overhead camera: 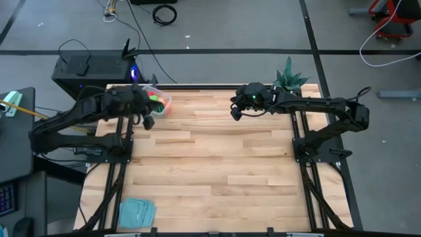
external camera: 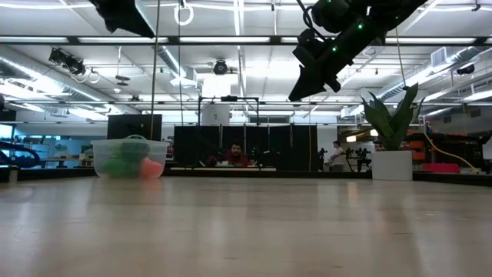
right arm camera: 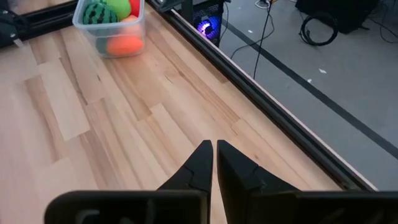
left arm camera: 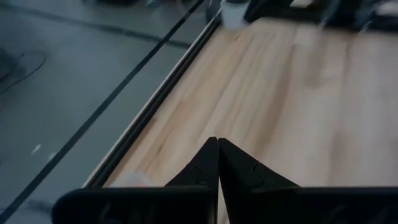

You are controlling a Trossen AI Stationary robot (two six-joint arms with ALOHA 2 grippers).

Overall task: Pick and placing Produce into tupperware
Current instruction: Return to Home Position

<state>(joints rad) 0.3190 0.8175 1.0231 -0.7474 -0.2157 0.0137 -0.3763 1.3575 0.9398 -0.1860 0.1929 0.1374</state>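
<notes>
1. The left gripper (left arm camera: 217, 143) is held raised above the table (overhead camera: 210, 164), its fingers pressed together with nothing between them.
2. Just beside it, toward the table's far edge, the tupperware (overhead camera: 168, 102) is seen.
3. A dark green striped ball (right arm camera: 99, 12), an orange carrot (right arm camera: 124, 45) and a red piece (right arm camera: 135, 6) are contained in it.
4. The right gripper (right arm camera: 213, 146) is raised too, closed and empty, well apart from the tupperware.
5. Just behind it a potted plant (overhead camera: 289, 78) is placed.

High: straight down, far, whole table (overhead camera: 210, 164). Low: tabletop height, level, facing room. Wrist cams: close, oblique onto boards. Shared: tupperware (external camera: 104, 154) in high, low, right wrist.
</notes>
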